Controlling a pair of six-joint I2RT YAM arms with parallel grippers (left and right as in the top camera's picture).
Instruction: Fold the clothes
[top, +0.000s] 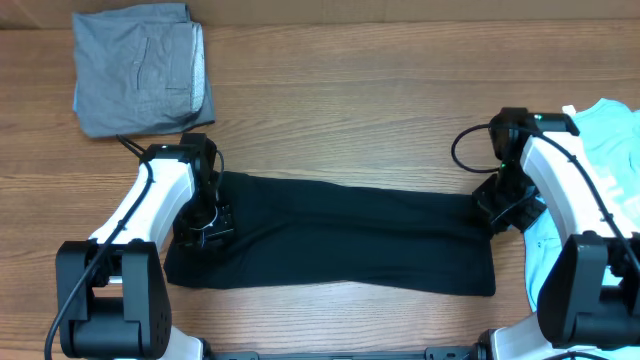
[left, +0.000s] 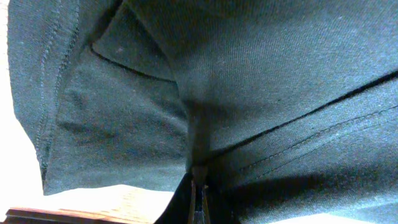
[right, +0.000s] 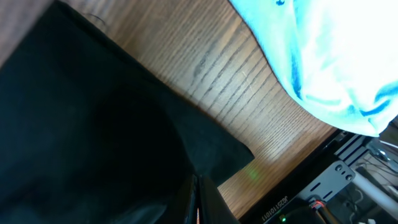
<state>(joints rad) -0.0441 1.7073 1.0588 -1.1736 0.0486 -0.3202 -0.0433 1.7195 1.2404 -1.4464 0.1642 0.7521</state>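
Looking down from overhead, I see the black T-shirt (top: 340, 235) lying as a long flat band across the wooden worktop (top: 350, 110), running from 9 o'clock to 3 o'clock in the lower middle of the view. My left hand (top: 207, 225) sits over the band's 9 o'clock end, and its wrist camera is filled with black cloth, seams and hems showing, below fingers pressed together, so that hand is shut just above the black T-shirt, holding nothing. My right hand (top: 503, 210) is at the band's 3 o'clock end; from its wrist camera the fingers (right: 208, 202) are together at 6 o'clock above the dark fabric, holding nothing. A grey garment (top: 140, 70) lies folded in a square at 10 o'clock, well apart from the black shirt. A light-blue T-shirt (top: 615, 150) with white print lies at 3 o'clock by the worktop's edge, just beside the right arm.
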